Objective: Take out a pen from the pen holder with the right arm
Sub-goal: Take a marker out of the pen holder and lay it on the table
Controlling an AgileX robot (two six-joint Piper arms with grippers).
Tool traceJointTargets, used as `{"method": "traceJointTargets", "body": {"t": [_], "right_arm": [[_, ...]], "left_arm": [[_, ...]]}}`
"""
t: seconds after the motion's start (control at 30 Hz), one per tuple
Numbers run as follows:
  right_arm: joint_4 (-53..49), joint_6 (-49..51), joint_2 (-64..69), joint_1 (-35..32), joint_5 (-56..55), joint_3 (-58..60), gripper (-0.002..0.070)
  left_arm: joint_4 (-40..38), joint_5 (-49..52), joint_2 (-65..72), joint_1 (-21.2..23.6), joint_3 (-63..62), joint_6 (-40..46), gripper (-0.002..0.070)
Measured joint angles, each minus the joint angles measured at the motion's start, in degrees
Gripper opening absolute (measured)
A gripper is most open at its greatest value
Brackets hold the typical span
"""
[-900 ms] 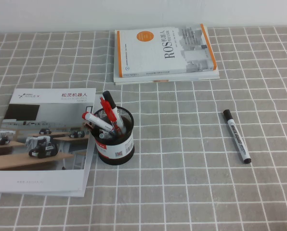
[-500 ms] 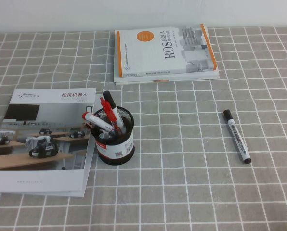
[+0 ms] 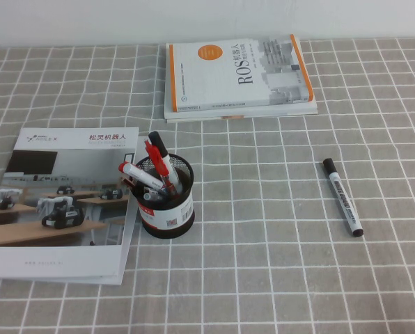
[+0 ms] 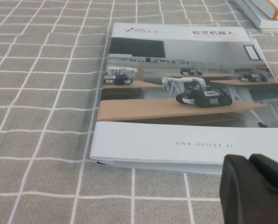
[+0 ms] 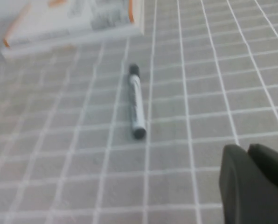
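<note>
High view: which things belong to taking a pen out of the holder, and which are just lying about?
Job: pen holder; pens standing in it; black marker lying on the cloth to its right, perhaps already removed; right gripper, shut, above the cloth near that marker.
Lying about: ROS book; brochure; left gripper, shut, beside the brochure's edge.

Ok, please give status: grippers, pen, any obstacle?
Right gripper empty, jaws shut, over cloth near loose pen. Left gripper parked at booklet edge, jaws shut. Pens stand in pen holder. Nothing in the way.
</note>
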Motion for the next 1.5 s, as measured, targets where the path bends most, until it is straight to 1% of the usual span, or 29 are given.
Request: {"method": "traceJointTargets", "body": {"t": [0.1, 0.3, 0.37, 0.5, 0.57, 0.67, 0.77, 0.9, 1.03, 1.17, 1.33, 1.43, 1.5], "right_arm": [[6.1, 0.0, 0.0, 0.0, -3.6, 0.0, -0.0012], [23.5, 0.0, 0.0, 0.0, -10.2, 0.0, -0.0012], [26.5, 0.0, 0.0, 0.0, -10.8, 0.0, -0.0012], [29.1, 0.0, 0.0, 0.0, -11.1, 0.0, -0.0012], [29.3, -0.1, 0.0, 0.0, -10.2, 0.0, -0.0013], [29.3, -0.9, 0.0, 0.0, -5.8, -0.3, -0.0012], [29.3, -1.0, 2.4, 0.0, -0.3, -4.1, -0.0012], [27.2, -1.2, 11.8, 0.0, 8.0, -12.3, -0.0012], [19.6, -1.3, 22.8, 0.0, 17.9, -20.9, -0.0012], [13.4, -2.4, 32.6, 0.0, 24.6, -28.8, -0.0012], [11.4, -5.5, 44.1, 0.0, 29.2, -38.0, -0.0012], [11.3, -7.7, 50.0, 0.2, 29.7, -42.4, -0.0012], [11.0, -8.4, 53.9, 1.6, 29.7, -45.1, -0.0012]], "left_arm": [[0.0, 0.0, 0.0, 0.0, 0.0, 0.0, -0.0004], [0.0, 0.0, 0.0, 0.0, 0.0, 0.0, -0.0004], [0.0, 0.0, 0.0, 0.0, 0.0, 0.0, -0.0004], [0.0, 0.0, 0.0, 0.0, 0.0, 0.0, -0.0004], [0.0, 0.0, 0.0, 0.0, 0.0, 0.0, -0.0004], [0.0, 0.0, 0.0, 0.0, 0.0, 0.0, -0.0004], [0.0, 0.0, 0.0, 0.0, 0.0, 0.0, -0.0004], [0.0, 0.0, 0.0, 0.0, 0.0, 0.0, -0.0004], [0.0, 0.0, 0.0, 0.0, 0.0, 0.0, -0.0004], [0.0, 0.0, 0.0, 0.0, 0.0, 0.0, -0.0004], [0.0, 0.0, 0.0, 0.0, 0.0, 0.0, -0.0004], [0.0, 0.0, 0.0, 0.0, 0.0, 0.0, -0.0004], [0.0, 0.0, 0.0, 0.0, 0.0, 0.0, -0.0004]]}}
